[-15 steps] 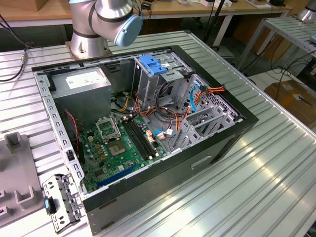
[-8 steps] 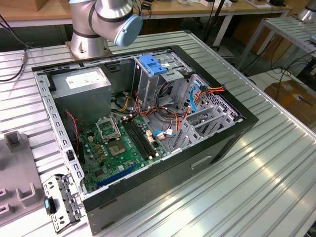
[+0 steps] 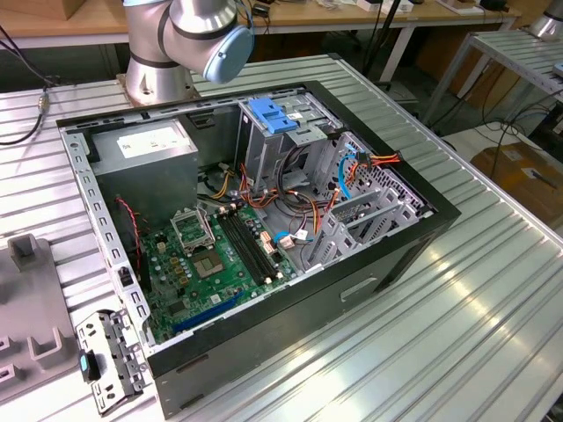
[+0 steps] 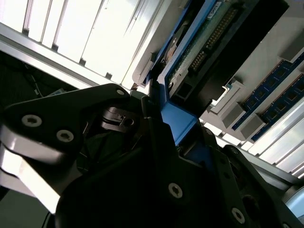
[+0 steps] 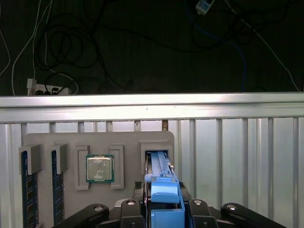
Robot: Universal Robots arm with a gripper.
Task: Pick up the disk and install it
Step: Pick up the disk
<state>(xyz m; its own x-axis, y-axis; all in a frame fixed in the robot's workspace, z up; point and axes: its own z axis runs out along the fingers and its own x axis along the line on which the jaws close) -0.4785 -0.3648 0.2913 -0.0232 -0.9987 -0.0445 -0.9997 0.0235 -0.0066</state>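
Your fingers (image 4: 154,128) are closed on the blue rail (image 5: 166,209) of the disk (image 5: 159,165), which stands on edge between them in the slot of the grey holder (image 5: 128,140); you should pull it straight out, slowly, so it does not jam.

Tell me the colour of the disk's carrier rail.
Bright blue. The disk shows it best in the first wrist view.

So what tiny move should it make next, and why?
Probably a straight pull out of the slot. The fingers look closed on the disk, which stands in a narrow slot of the grey holder, so sideways motion might jam it.
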